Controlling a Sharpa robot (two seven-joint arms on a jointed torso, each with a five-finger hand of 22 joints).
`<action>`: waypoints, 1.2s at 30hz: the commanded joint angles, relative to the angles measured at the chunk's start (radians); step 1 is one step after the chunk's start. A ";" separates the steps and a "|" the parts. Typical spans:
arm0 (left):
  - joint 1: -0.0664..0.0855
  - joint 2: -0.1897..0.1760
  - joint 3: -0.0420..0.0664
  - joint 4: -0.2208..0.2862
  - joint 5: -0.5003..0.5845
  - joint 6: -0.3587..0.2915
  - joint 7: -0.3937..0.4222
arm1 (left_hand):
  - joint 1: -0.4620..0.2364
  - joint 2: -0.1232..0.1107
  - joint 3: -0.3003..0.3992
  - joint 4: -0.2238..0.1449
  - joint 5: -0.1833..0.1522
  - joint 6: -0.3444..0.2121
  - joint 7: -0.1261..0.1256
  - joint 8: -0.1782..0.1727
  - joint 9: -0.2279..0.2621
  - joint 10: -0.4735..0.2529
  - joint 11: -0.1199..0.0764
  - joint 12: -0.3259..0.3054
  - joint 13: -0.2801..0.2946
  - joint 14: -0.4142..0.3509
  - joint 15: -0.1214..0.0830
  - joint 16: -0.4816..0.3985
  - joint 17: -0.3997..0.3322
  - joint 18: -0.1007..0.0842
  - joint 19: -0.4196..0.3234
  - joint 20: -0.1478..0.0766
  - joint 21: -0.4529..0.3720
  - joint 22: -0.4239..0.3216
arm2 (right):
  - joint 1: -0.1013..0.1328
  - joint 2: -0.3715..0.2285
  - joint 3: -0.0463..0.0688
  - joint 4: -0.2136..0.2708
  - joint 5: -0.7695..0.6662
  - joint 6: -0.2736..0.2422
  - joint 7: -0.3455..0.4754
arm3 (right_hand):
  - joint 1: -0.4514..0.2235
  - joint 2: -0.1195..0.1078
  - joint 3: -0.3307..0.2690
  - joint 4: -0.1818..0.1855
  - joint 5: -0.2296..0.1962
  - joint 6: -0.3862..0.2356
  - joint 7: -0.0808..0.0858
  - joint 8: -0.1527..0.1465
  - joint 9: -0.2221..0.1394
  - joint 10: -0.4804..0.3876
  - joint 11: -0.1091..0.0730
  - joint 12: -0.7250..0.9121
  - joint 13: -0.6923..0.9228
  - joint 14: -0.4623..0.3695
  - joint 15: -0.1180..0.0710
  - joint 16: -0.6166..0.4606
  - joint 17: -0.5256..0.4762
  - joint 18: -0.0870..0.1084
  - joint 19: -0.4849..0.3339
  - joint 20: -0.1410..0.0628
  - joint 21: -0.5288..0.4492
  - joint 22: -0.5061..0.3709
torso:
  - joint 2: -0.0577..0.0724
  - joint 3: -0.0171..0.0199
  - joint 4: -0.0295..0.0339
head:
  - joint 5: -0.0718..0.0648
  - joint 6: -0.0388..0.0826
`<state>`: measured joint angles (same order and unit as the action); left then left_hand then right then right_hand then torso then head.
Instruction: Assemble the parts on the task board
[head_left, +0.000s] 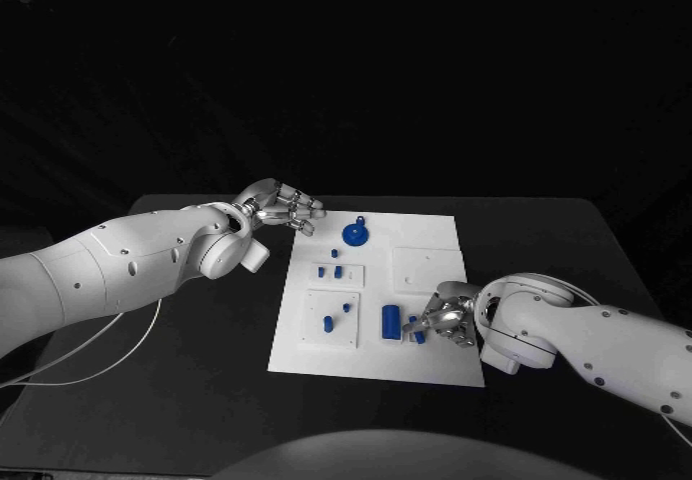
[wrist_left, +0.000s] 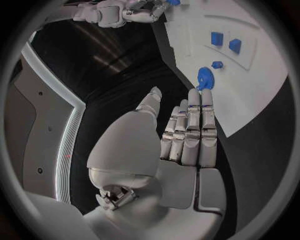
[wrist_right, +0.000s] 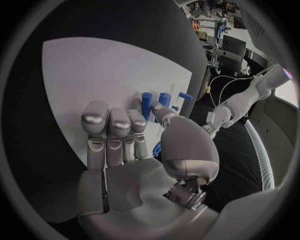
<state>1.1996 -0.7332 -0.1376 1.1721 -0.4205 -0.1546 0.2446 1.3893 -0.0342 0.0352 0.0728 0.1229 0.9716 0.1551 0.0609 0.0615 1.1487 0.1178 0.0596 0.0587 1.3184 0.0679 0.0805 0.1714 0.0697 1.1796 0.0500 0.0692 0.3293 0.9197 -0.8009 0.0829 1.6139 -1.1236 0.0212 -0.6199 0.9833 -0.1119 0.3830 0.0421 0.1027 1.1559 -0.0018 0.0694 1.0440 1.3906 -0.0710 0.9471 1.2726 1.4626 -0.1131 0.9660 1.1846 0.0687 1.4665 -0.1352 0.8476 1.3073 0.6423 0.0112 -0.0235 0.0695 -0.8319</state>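
Two silver hands work at a white task board (head_left: 433, 250) lying in the middle of the black table (head_left: 606, 240). No brand, label or writing can be read on the board, the parts or the arms.

From the board's centre, the left hand (head_left: 278, 208) hovers at about ten o'clock, just off the far left corner. In the left wrist view its fingers (wrist_left: 199, 125) are straight and side by side, the thumb apart, holding nothing. A blue gear-like part (head_left: 356, 235) lies on the board near twelve o'clock, close to that hand.

The right hand (head_left: 447, 318) sits at about five o'clock, over the board's near right area. Its fingers curl down beside a small blue part (head_left: 418, 330), and a blue cylinder (head_left: 391, 321) lies just to the left of it. Whether the hand pinches the small part I cannot tell; in the right wrist view the thumb tip is close to blue pieces (wrist_right: 147, 104).

Smaller blue parts (head_left: 336, 271) rest in raised white insets at nine and seven o'clock.
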 joint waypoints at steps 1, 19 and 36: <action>0.000 0.002 0.001 0.001 0.006 0.012 0.006 | -0.006 0.005 -0.003 0.005 -0.002 -0.010 -0.001 0.002 0.001 -0.008 -0.001 0.002 0.001 -0.004 0.000 0.003 0.001 -0.007 0.004 0.000 0.005 -0.001 | -0.003 -0.001 -0.001 0.006 0.022 -0.007 0.019 | 0.002 -0.009 0.000 0.002 0.012 0.005 0.000 -0.005 0.000 0.000 0.003 0.004 -0.001 0.005 -0.003 0.000 0.000 -0.006 0.061 -0.001 -0.001 0.096 | 0.000 -0.0001 0.0004 | 0.000 0.001; 0.000 0.000 0.001 -0.002 0.006 0.012 0.004 | -0.006 0.005 -0.003 0.005 -0.002 -0.010 -0.001 0.002 0.001 -0.008 -0.001 0.002 0.001 -0.004 0.000 0.003 0.001 -0.007 0.004 0.000 0.005 -0.001 | -0.003 -0.027 -0.001 0.027 0.035 -0.026 0.026 | -0.004 -0.021 -0.004 0.021 0.030 0.006 0.000 -0.005 -0.003 0.001 0.004 0.005 -0.002 0.005 -0.003 -0.001 -0.001 -0.006 0.061 -0.001 -0.001 0.095 | 0.000 -0.0002 0.0002 | 0.002 0.002; 0.000 -0.002 0.001 -0.003 0.006 0.013 0.003 | -0.006 0.005 -0.003 0.005 -0.002 -0.010 -0.001 0.002 0.001 -0.008 -0.001 0.002 0.001 -0.004 0.000 0.003 0.001 -0.007 0.004 0.000 0.005 -0.001 | -0.006 -0.067 0.002 0.063 0.049 0.016 0.057 | 0.000 -0.031 -0.031 0.028 0.027 0.011 0.001 -0.005 -0.001 0.002 0.004 0.006 -0.001 0.005 -0.003 -0.001 -0.002 -0.005 0.061 -0.001 -0.001 0.095 | 0.000 -0.0006 -0.0004 | 0.001 0.003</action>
<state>1.1996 -0.7355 -0.1377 1.1676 -0.4204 -0.1538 0.2426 1.3893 -0.0342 0.0353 0.0728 0.1229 0.9716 0.1551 0.0609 0.0615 1.1487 0.1178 0.0596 0.0587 1.3184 0.0679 0.0805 0.1711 0.0697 1.1795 0.0500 0.0692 0.3296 0.9159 -0.8646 0.0849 1.6712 -1.0819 -0.0020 -0.5854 0.9783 -0.1413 0.3549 0.0709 0.1291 1.1596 0.0019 0.0687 1.0425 1.3903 -0.0713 0.9470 1.2726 1.4612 -0.1117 0.9660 1.1835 0.0687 1.4665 -0.1352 0.8477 1.3073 0.6421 0.0108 -0.0235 0.0693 -0.8286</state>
